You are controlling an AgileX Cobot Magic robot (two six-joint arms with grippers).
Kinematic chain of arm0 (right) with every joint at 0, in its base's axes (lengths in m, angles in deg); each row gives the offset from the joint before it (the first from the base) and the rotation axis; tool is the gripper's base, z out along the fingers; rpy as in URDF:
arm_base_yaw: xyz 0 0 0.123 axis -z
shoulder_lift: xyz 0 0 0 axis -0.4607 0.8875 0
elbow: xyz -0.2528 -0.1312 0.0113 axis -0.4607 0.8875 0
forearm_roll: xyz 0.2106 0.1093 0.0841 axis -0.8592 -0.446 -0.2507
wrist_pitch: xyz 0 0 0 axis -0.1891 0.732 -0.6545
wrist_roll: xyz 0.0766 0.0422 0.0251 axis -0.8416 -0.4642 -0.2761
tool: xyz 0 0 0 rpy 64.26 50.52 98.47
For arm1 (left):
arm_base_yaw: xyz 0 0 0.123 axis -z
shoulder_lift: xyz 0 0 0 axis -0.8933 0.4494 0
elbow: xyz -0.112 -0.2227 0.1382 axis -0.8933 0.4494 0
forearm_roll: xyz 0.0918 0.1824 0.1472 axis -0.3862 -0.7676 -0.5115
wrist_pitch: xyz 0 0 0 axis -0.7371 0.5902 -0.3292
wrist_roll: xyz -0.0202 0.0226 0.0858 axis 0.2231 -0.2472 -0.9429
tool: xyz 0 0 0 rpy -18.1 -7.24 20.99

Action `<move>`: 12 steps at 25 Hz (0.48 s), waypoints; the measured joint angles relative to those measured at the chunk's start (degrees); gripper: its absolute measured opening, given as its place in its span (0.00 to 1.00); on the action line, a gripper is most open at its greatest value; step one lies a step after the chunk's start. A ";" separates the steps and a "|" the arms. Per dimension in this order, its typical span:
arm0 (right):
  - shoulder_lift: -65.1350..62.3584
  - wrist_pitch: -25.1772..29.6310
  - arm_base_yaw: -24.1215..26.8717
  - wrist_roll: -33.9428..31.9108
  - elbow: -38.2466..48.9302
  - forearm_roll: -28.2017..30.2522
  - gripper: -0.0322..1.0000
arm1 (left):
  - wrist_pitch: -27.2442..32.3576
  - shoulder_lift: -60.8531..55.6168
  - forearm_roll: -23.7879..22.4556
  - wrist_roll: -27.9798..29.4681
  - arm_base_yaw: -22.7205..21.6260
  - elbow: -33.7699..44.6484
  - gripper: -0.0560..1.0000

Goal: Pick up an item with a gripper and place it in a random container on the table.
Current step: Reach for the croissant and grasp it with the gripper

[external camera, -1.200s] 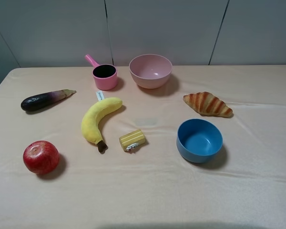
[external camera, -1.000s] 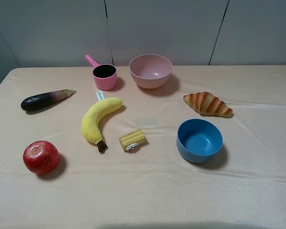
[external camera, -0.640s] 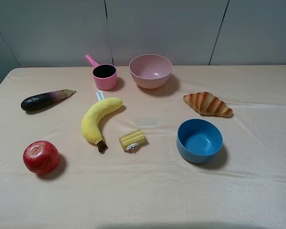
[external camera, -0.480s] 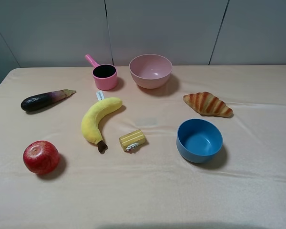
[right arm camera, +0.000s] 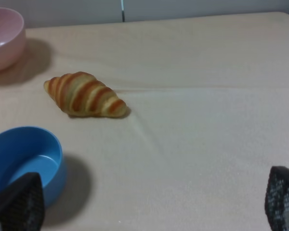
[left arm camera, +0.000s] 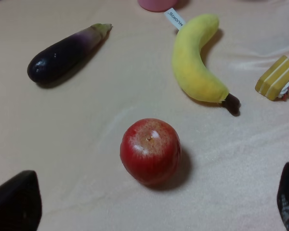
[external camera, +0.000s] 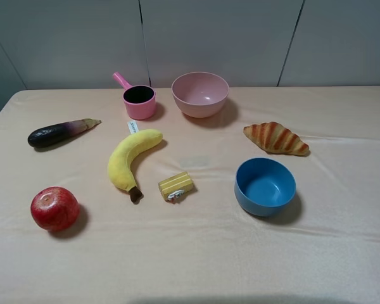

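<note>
The golden-brown croissant [external camera: 276, 138] lies on the peach-cloth table [external camera: 196, 253] at the right, between the pale pink bowl [external camera: 200, 94] at the back middle and the blue bowl. No arm shows in the exterior high view. In the right wrist view my right gripper [right arm camera: 149, 204] is open and empty, with the croissant [right arm camera: 85, 95] ahead of it and apart from it, and the pink bowl's edge [right arm camera: 5, 38] beyond. In the left wrist view my left gripper [left arm camera: 151, 209] is open and empty, well above and back from a red apple.
A blue bowl [external camera: 265, 186] stands in front of the croissant. A pink handled cup [external camera: 138, 100], an eggplant [external camera: 60, 132], a banana [external camera: 130, 157], a small yellow block [external camera: 175, 185] and a red apple [external camera: 54, 208] lie on the left half.
</note>
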 joint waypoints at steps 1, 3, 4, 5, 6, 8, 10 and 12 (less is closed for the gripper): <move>0.00 0.00 0.00 0.00 0.00 0.00 0.70 | 0.00 0.00 0.00 0.00 0.00 0.00 0.99; 0.00 0.00 0.00 0.00 0.00 0.00 0.70 | 0.00 0.00 0.00 0.00 0.00 0.00 0.99; 0.00 0.00 0.00 0.00 0.00 0.00 0.70 | 0.00 0.00 0.00 0.00 0.00 0.00 0.99; 0.00 0.00 0.00 0.00 0.00 0.00 0.70 | 0.00 0.00 0.00 0.00 0.00 0.00 0.99; 0.00 0.00 0.00 0.00 0.00 0.00 0.70 | 0.00 0.00 0.00 0.00 0.00 0.00 0.99; 0.00 0.00 0.00 0.00 0.00 0.00 0.70 | 0.00 0.00 0.00 0.00 0.00 0.00 0.99; 0.00 0.00 0.00 0.26 0.00 -0.14 0.70 | 0.00 0.00 0.00 0.00 0.00 0.00 0.99; 0.00 0.00 0.00 0.78 0.00 -0.64 0.70 | 0.00 0.00 0.00 0.00 0.00 0.00 0.99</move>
